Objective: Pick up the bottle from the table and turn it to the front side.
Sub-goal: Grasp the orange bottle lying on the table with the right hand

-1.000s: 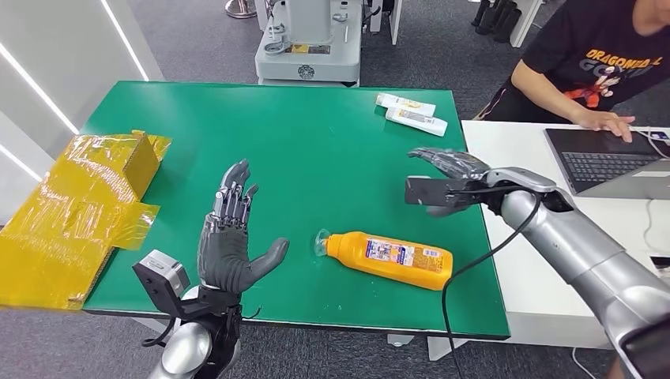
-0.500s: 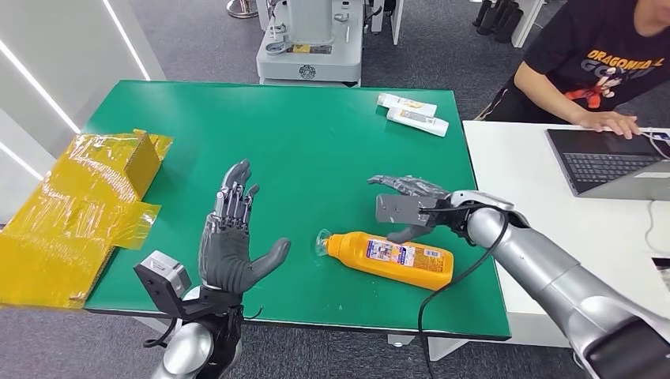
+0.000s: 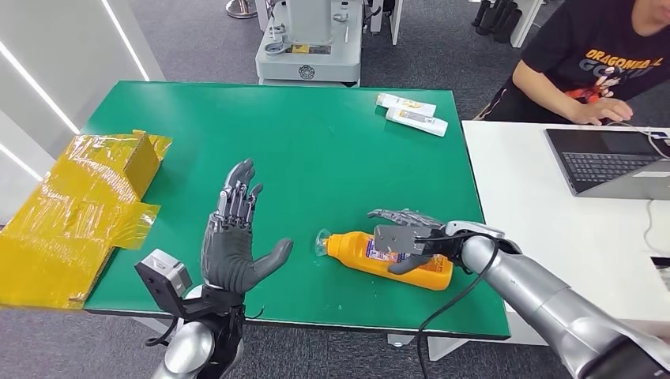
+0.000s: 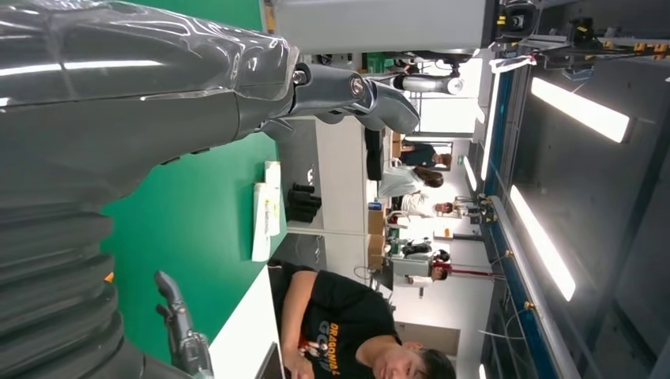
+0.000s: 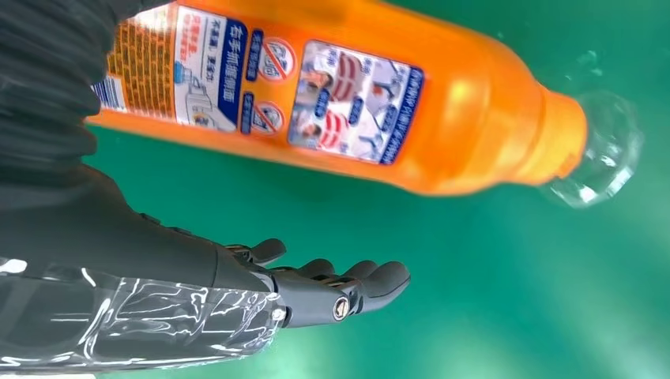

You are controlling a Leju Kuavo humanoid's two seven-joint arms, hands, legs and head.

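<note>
An orange bottle (image 3: pixel 391 259) with a clear cap lies on its side near the front edge of the green table (image 3: pixel 300 150), its printed back label facing up. My right hand (image 3: pixel 404 235) hovers just over the bottle's middle with fingers spread, holding nothing. The right wrist view shows the bottle (image 5: pixel 355 103) close by, with the hand's fingers (image 5: pixel 348 288) apart from it. My left hand (image 3: pixel 233 237) is raised at the front left of the table, palm open and upright, well left of the bottle's cap.
Two white tubes (image 3: pixel 411 113) lie at the table's far right. Yellow wrapped cardboard (image 3: pixel 79 209) hangs over the left edge. A person (image 3: pixel 600 55) sits at a white desk (image 3: pixel 553 205) on the right, one hand beside a laptop (image 3: pixel 608 158). A grey machine (image 3: pixel 308 39) stands behind the table.
My right hand has come down and to the left, from above the table's right edge to just over the bottle. The left hand and the bottle have stayed put.
</note>
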